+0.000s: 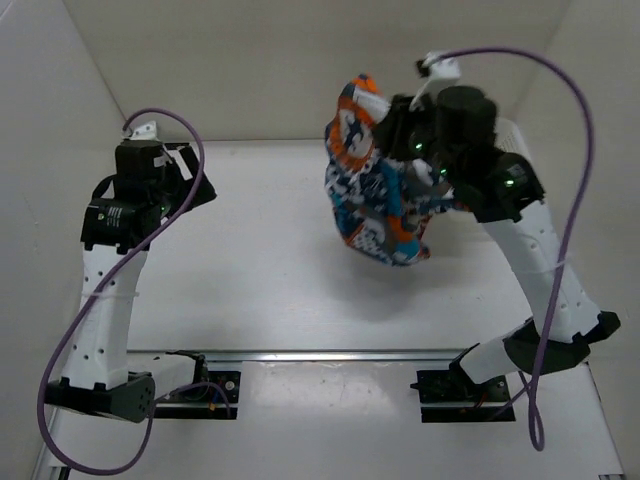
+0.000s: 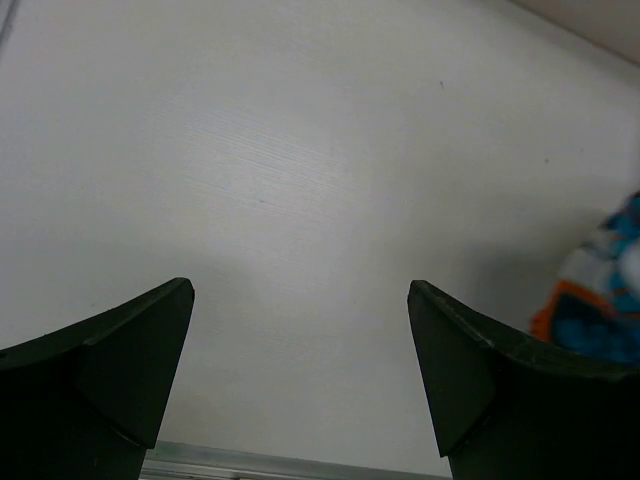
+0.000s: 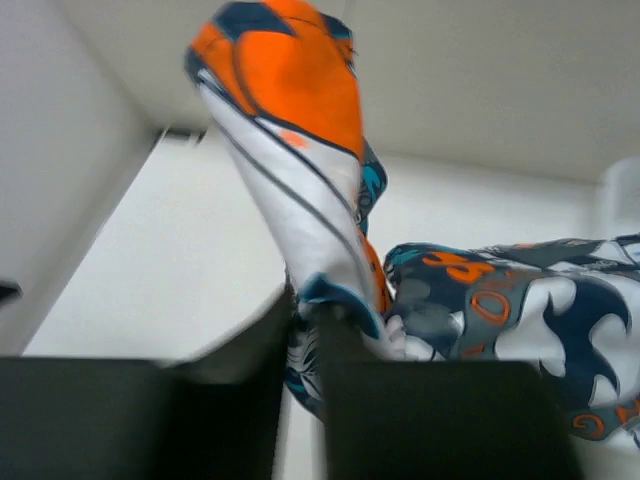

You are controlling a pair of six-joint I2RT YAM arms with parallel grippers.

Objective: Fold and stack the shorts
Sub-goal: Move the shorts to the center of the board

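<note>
Shorts (image 1: 368,190) bunched, pinched in right claw (image 3: 305,320), partly hiding it; left claw (image 2: 300,290) spread wide.

The soft patchwork-print fabric shorts (image 1: 372,190) mix orange, turquoise, navy, grey and white. My left claw (image 2: 300,300) and right claw (image 3: 305,325) are matte black; the smooth desk (image 1: 250,270) is white.

the right gripper (image 3: 305,325), two dark, blurred fingers at the bottom edge, stands nearly closed, with only a narrow slit between the jaws. soft patchwork-print fabric shorts (image 3: 290,130) are pinched in that slit. a fold of orange, white and navy cloth rises steeply from the fingers toward the top. to the right, more cloth in navy, grey and white with orange marks bunches just beside the right finger. beneath lies a white table (image 3: 170,270), and a white wall (image 3: 60,140) stands on the left.
</note>
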